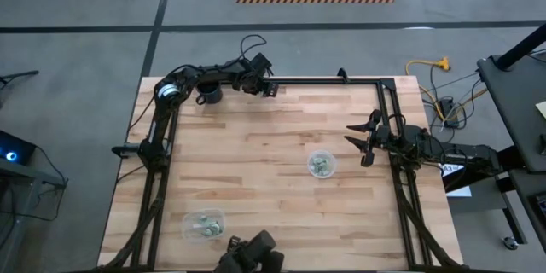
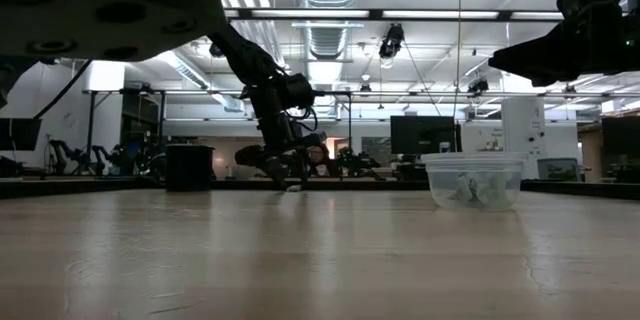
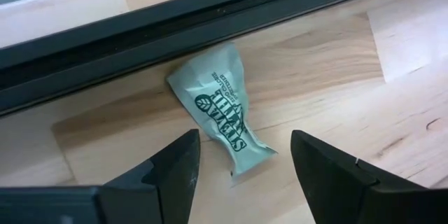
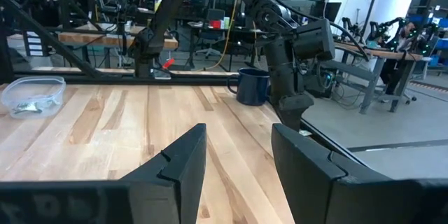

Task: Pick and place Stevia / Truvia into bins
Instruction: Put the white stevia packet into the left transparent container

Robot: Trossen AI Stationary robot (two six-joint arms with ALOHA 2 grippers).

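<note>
Over at the far edge of the pale wooden desk point(image 1: 256, 145), a little left of its middle, the left tool point(image 3: 241, 157) hangs low with its dark fingers spread to either side of one small pale green paper sweetener packet point(image 3: 220, 115) — placed that way, I'd judge, so a short drop and a squeeze would catch it. The packet lies flat on the wood, touching or just shy of the black frame rail point(image 3: 210, 14) at the desk's edge, which probably explains the careful, close approach. It looks crumpled and pinched narrower at one end, with dark green lettering and a leaf mark along its face. A black mug with a handle point(image 1: 208, 95) stands just beside that arm. Nearer the front left sits the clear rounded-rectangular plastic tub point(image 1: 203, 224), packets already inside; toward the middle right, the clear round plastic cup point(image 1: 322, 165) holds some too. The right tool point(image 1: 365, 142) waits at the right edge — fingers apart, holding nothing.
</note>
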